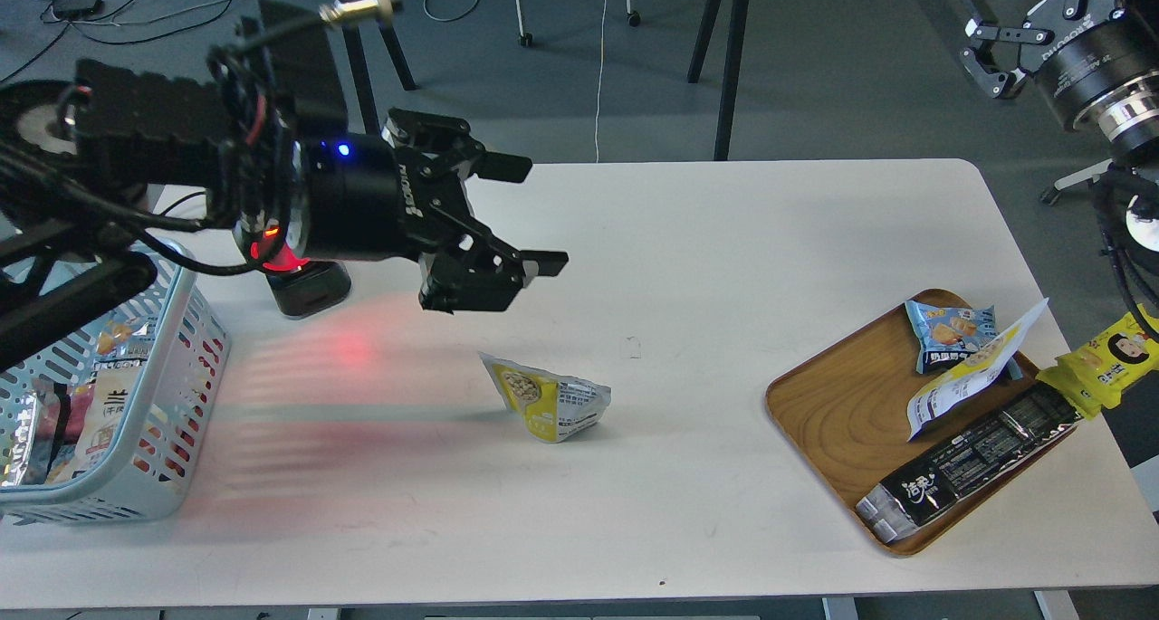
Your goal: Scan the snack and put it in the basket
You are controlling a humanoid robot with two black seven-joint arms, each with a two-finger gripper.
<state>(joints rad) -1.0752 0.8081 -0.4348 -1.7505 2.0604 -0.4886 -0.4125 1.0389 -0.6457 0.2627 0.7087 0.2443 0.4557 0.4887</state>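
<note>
The snack (548, 401), a small yellow-and-white foil pouch, stands crumpled near the middle of the white table (706, 240). The light blue basket (181, 394) sits at the left edge and holds several packets. My left gripper (534, 213) is open and empty, hovering above the table up and left of the snack, apart from it. My right gripper (982, 50) is open and empty, high at the top right, off the table.
A black scanner (308, 290) glowing red stands behind my left arm, right of the basket. A wooden tray (842, 412) at the right holds a blue-and-white packet (946, 330), a white pouch (973, 376) and a long black bar pack (969, 466). A yellow packet (1109, 357) lies at its edge.
</note>
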